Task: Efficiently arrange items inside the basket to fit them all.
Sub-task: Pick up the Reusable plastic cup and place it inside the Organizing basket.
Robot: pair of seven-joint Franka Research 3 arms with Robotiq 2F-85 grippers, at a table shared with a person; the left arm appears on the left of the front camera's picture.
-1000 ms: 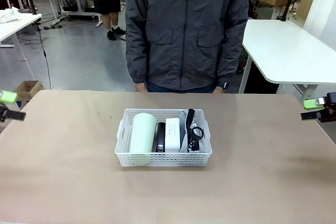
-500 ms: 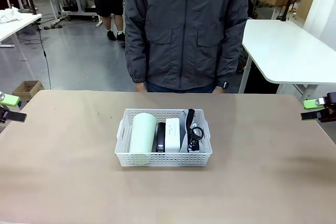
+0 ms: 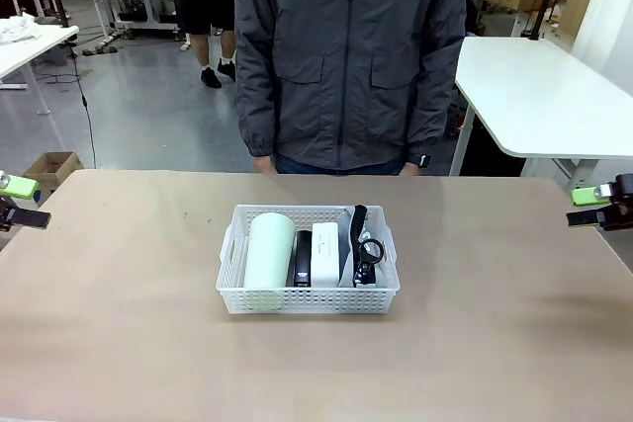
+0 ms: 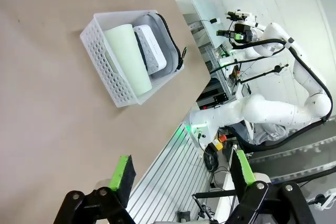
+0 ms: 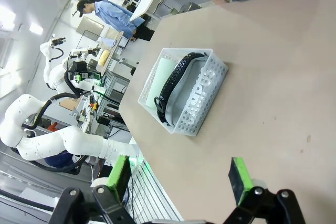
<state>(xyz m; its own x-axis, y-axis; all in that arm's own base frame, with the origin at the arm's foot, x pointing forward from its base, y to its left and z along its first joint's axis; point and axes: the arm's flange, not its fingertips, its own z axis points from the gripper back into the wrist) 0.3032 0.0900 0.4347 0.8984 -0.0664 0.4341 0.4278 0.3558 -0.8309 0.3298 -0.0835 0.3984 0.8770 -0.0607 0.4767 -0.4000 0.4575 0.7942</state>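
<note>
The white basket sits mid-table, packed. In it, left to right, lie a pale green cup on its side, a black stapler, a small white box and the grey pouch with its black strap. My left gripper hovers open at the table's left edge, far from the basket; its wrist view shows the cup and box. My right gripper hangs open at the right edge; its wrist view shows the basket and the "CAMPUS" pouch.
A person in a grey jacket stands at the far edge behind the basket, hands down. A white table stands off to the right. Bare tabletop lies all round the basket.
My left gripper has stayed still at the table's left edge. The basket, its contents and my right gripper have stayed put.
</note>
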